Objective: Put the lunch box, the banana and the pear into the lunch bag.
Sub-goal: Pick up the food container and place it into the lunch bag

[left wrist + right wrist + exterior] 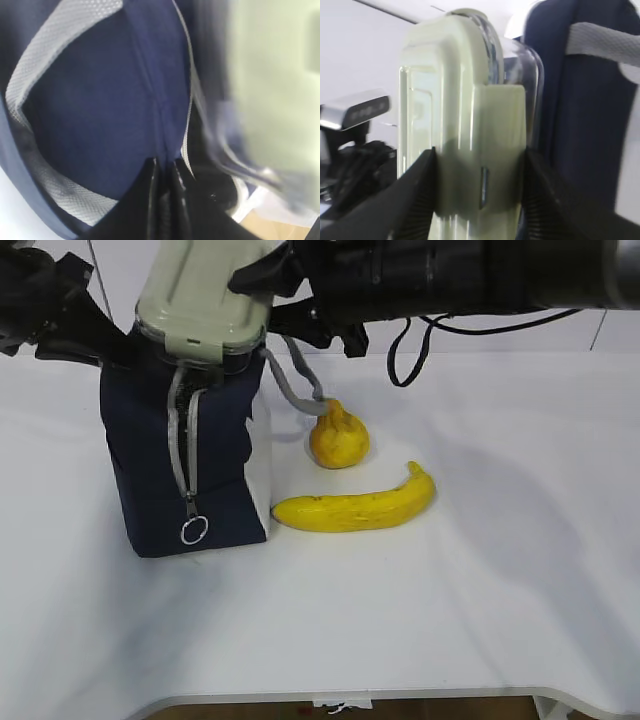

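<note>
I've got the right gripper (480, 190) clamped on the lunch box (205, 305), tilted over the lunch bag (185, 465) mouth; left gripper (165, 172) pinched together on bag fabric; banana (355, 508) lies lengthwise left-right on the table (450, 620).

Bright, even light fell from above on the white tabletop (480, 580), leaving soft shadows under the curved yellow banana (355, 508). The exterior view was sharp. The left wrist view was badly blurred toward its right edge; the sage-green snap-lock lid (465, 140) looked soft, close-up.
</note>
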You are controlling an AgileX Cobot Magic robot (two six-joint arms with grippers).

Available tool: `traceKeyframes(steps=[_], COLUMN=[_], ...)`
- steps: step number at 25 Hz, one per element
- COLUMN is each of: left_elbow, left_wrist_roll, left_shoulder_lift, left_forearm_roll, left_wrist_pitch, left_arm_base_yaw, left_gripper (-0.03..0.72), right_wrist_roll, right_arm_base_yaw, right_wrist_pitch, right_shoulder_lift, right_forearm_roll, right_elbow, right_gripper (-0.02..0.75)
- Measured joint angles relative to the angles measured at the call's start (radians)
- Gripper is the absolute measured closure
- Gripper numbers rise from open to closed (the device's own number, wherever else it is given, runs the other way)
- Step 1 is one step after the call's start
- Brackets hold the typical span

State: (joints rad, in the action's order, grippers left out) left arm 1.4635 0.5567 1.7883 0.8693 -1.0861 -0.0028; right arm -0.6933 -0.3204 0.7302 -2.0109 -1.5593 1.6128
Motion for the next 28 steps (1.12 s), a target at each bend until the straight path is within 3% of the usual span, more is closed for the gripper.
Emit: traceKeyframes(steps=[7, 28], left_elbow=[0.000, 0.000], left_wrist_roll=[0.000, 0.043], left_shoulder_lift=[-0.022, -0.034], left_forearm_roll=[-0.026, 0.097], left_wrist_pitch=[-0.008, -0.026], left_arm_base_yaw=[0.046, 0.066], left_gripper=[0.675, 0.676], right_wrist_roll=[-0.002, -0.028], right_arm_base_yaw=[0.024, -0.131], right_wrist_pitch=[-0.042, -0.132], right_shoulder_lift=[-0.019, -0.104], right_forearm_roll=[0.178, 0.186], right_elbow=[0.000, 0.021], right_gripper=[0.374, 0.374])
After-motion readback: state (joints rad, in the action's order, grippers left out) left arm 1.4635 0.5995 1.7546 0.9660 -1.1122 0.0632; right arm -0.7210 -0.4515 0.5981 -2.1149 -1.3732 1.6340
